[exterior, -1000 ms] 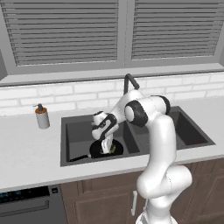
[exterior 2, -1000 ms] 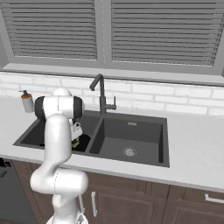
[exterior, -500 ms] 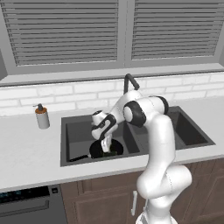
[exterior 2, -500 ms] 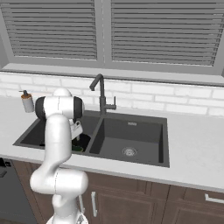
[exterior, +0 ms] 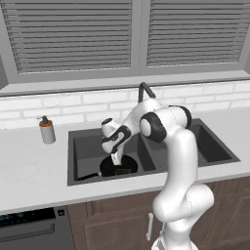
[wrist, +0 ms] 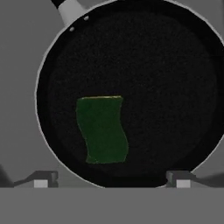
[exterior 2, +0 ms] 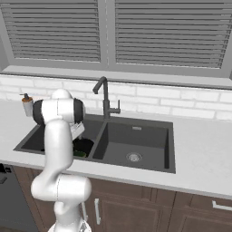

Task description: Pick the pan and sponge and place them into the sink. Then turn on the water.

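End effector [wrist: 109, 179]: the two dark finger tips stand spread wide at the bottom of the hand view, pinching nothing, poised directly above the round, shallow black frying pan [wrist: 131, 87]. The small flat green sponge [wrist: 103, 130] lies free on the pan's floor, between the tips but clear of both. The pan sits in the left basin of the large dark grey double-basin sink [exterior: 83, 146].

Judgement: both items are in the sink; the release looks complete. The step in hand is to clear out and go for the tall dark gooseneck faucet [exterior 2: 104, 96]. To do it well, lift straight up until the fingers are above the pan's rim before swinging across, so neither tip catches the sponge or the rim. No water runs from the spout yet.

View comparison: the hand view gives the sponge's exact place inside the pan and the spread of the tips. The left base view shows the pan's long thin handle [exterior: 88, 176] pointing toward the left side of the basin. The right base view shows the faucet whole and the empty right basin's drain [exterior 2: 133, 157].
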